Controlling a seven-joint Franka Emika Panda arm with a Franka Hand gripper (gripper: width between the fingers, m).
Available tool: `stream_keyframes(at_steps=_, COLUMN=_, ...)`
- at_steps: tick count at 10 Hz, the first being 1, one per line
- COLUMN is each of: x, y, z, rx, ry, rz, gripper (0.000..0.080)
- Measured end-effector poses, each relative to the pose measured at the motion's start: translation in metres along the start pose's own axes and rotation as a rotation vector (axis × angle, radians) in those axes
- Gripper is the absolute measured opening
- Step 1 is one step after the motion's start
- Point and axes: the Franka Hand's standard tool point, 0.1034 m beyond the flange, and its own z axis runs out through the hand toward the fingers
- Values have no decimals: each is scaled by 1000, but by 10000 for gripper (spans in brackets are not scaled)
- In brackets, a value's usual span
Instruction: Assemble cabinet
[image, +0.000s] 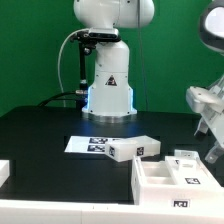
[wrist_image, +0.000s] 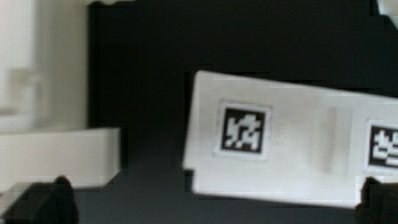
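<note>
The cabinet parts lie at the front right of the black table. An open white box (image: 165, 180) with inner walls is nearest. A long white block (image: 133, 148) with tags and a small white block (image: 187, 157) lie behind it. My gripper (image: 208, 122) hangs above the table at the exterior view's right edge, apart from all parts. In the wrist view the gripper (wrist_image: 210, 200) is open and empty, its dark fingertips (wrist_image: 43, 200) wide apart. Past them lie a flat white tagged piece (wrist_image: 294, 135) and a plain white block (wrist_image: 57, 152); I cannot tell which parts these are.
The marker board (image: 88, 145) lies flat in the middle of the table. The robot base (image: 110, 85) stands behind it. Another white piece (image: 4, 172) sits at the exterior view's left edge. A green wall closes the back.
</note>
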Motion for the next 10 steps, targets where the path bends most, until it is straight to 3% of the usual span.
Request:
stream_keyframes(at_steps=3, x=1, y=1, z=0, rx=-2, ry=2, rz=3, gripper=796)
stream_keyframes(at_steps=5, x=0, y=-4, z=2, rx=13, ry=-2, rz=8, gripper=796)
stream_keyframes(at_steps=8, x=5, y=-28, z=21, rx=22, ry=22, rz=7, gripper=796)
stream_keyframes(at_steps=10, x=5, y=-27, z=29, rx=13, ry=52, rz=9, gripper=796)
